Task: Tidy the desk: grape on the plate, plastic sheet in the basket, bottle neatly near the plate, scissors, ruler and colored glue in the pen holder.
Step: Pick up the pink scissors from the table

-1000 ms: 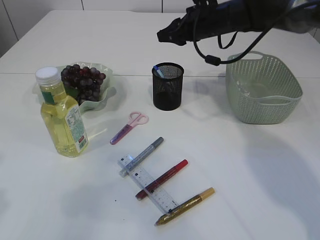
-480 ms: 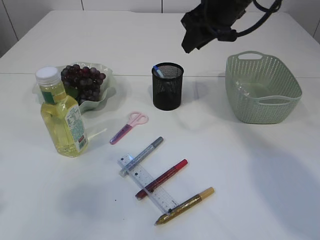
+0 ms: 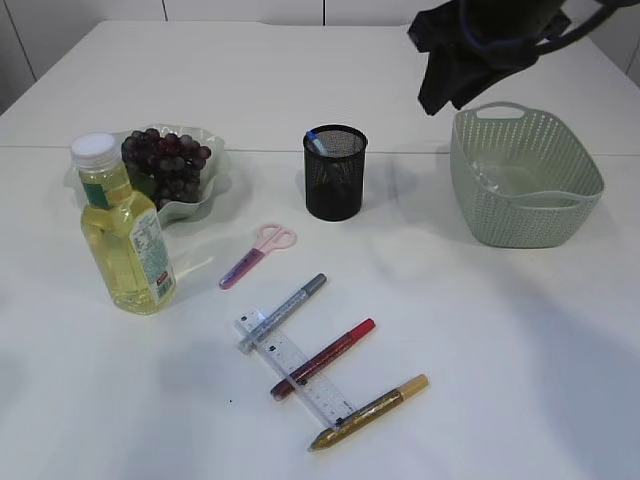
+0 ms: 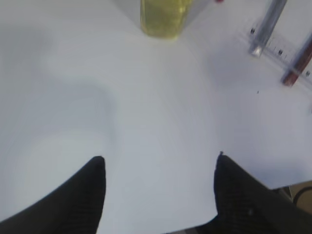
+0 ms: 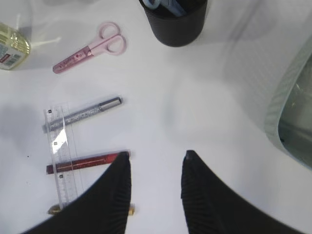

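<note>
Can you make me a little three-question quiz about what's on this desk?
1. True or false: the pink scissors are inside the black pen holder.
2. How many glue pens lie across the clear ruler? A) one B) two C) three
3. Fill in: the grapes sit on the ____.

Key:
1. False, they lie on the table in front of it.
2. C: the silver, red and gold ones.
3. Plate, just behind the yellow bottle.
</note>
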Available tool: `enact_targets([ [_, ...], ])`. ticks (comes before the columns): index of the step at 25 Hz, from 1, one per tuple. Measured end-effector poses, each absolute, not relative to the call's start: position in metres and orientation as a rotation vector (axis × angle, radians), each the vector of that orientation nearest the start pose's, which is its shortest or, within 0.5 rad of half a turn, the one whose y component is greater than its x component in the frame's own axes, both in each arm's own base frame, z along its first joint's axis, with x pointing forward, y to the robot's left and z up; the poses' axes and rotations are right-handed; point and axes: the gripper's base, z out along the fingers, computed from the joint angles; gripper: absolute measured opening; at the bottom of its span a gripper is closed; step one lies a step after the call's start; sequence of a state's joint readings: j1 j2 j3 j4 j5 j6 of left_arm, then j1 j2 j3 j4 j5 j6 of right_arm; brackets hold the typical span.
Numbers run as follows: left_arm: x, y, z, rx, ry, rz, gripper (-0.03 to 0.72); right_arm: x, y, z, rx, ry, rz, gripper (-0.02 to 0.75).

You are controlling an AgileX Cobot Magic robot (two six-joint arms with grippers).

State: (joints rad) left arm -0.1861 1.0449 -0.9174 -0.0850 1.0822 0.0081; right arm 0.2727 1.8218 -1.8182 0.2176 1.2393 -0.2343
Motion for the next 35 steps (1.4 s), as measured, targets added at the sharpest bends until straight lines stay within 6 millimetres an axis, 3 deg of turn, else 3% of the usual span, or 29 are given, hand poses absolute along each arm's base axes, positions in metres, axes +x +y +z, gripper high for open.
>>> enact_targets([
  [8,0.215,-0.048,0.394,0.251,2.532,-0.179,0.471,0.325,0.104,0.344,-0.656,2.712,0.194,0.292],
  [13,0.257,-0.071,0.420,0.324,2.498,-0.203,0.463,0.303,0.096,0.334,-0.664,2.762,0.175,0.293],
  [16,0.284,-0.096,0.426,0.407,2.499,-0.210,0.463,0.295,0.094,0.333,-0.666,2.769,0.172,0.293],
  [19,0.311,-0.124,0.418,0.485,2.507,-0.202,0.461,0.292,0.093,0.334,-0.666,2.766,0.172,0.293],
  [24,0.348,-0.162,0.381,0.541,2.571,-0.121,0.461,0.290,0.092,0.338,-0.660,2.754,0.173,0.293],
  [30,0.371,-0.178,0.340,0.570,2.664,-0.079,0.461,0.290,0.092,0.338,-0.660,2.753,0.173,0.293],
  [35,0.376,-0.187,0.325,0.584,2.687,-0.101,0.460,0.290,0.092,0.338,-0.660,2.753,0.173,0.293],
])
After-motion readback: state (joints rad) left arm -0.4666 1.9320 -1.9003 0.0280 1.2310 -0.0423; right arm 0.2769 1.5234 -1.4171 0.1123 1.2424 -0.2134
